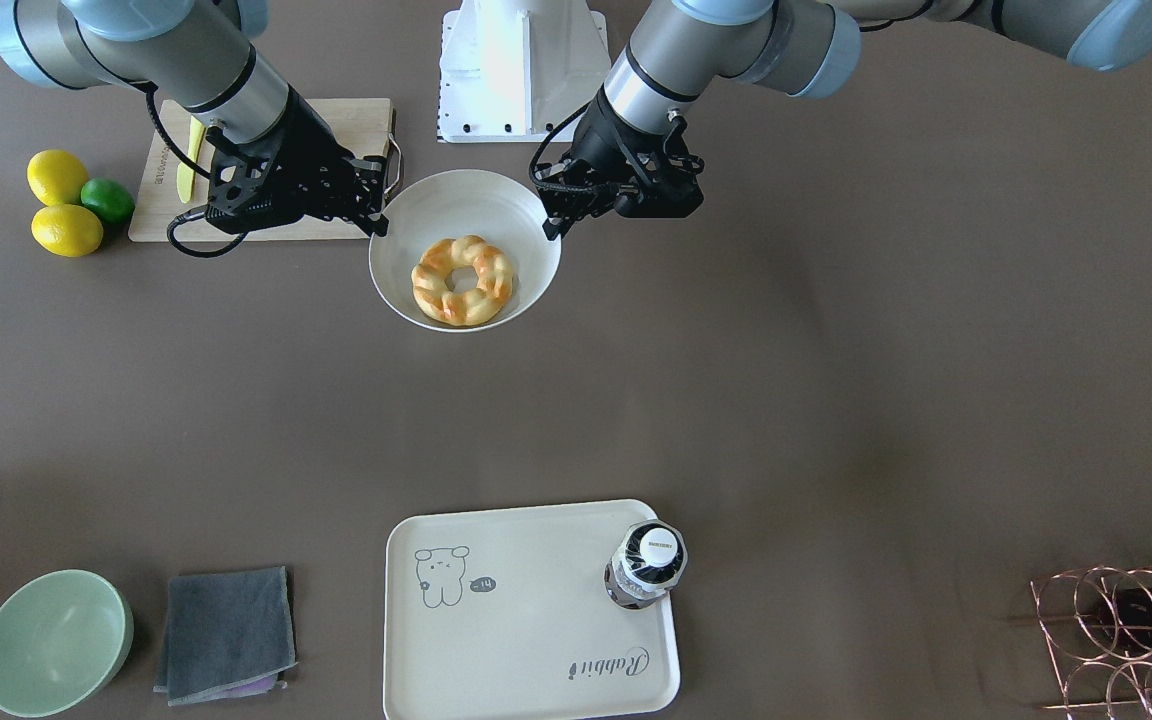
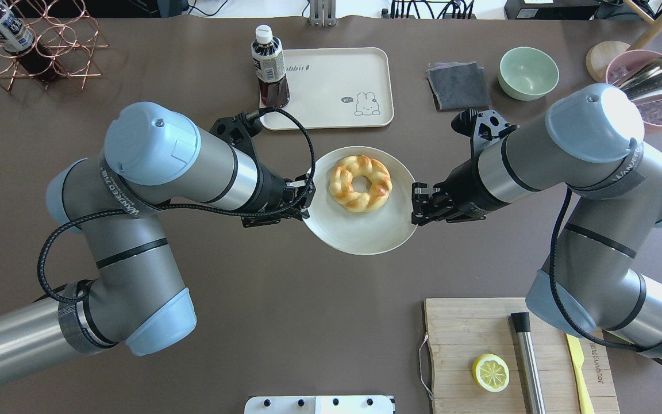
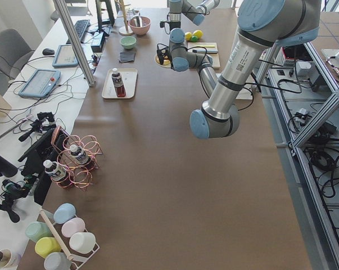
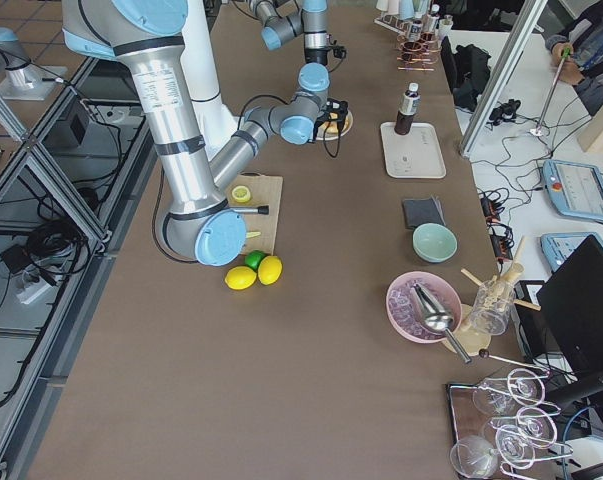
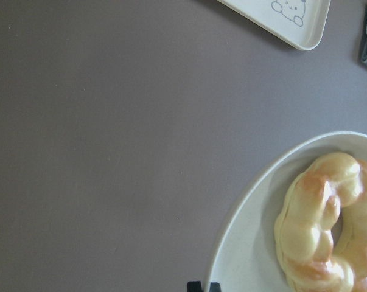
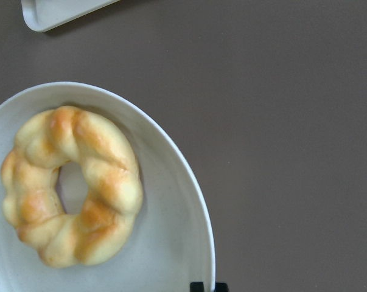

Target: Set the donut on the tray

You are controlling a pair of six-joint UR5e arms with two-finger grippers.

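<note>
The donut is a golden twisted ring and lies in a round white bowl. It also shows in the overhead view and in both wrist views. My left gripper is shut on the bowl's rim on one side. My right gripper is closing on the opposite rim. The bowl looks tilted between them. The cream tray with the animal drawing lies beyond the bowl, towards the far edge. Its corner shows in both wrist views.
A dark drink bottle stands on the tray's left corner. A grey cloth and a green bowl lie right of the tray. A cutting board with a lemon half is near my right arm. A copper wire rack is far left.
</note>
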